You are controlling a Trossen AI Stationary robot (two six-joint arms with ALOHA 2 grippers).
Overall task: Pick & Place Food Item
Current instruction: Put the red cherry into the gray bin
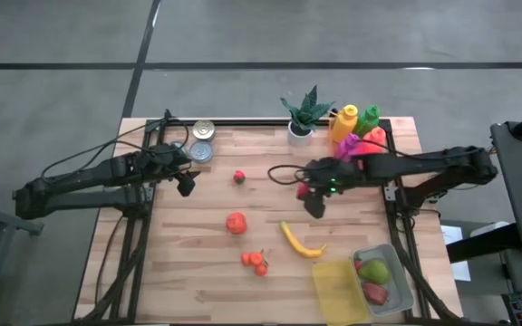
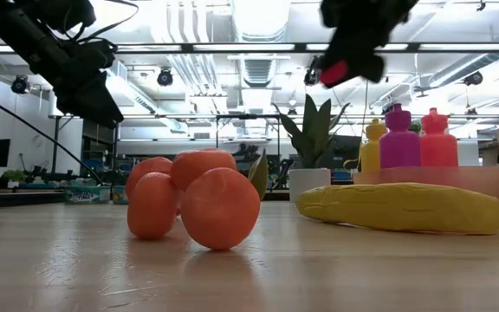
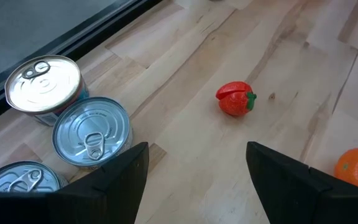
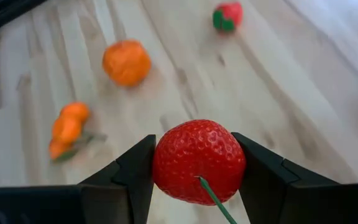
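The wooden table (image 1: 198,281) carried everything, and a clear bin (image 1: 397,282) with food in it sat at its near right corner. A yellow banana (image 1: 302,243) lay just left of the bin, with an orange (image 1: 236,223) and a cluster of small tangerines (image 1: 256,262) farther left. The right claw (image 1: 308,192) hung above the table's middle, its fingers (image 4: 135,174) closed tight on a strawberry (image 4: 197,160). The left claw (image 1: 187,184) waited wide open and empty near three tin cans (image 3: 92,132).
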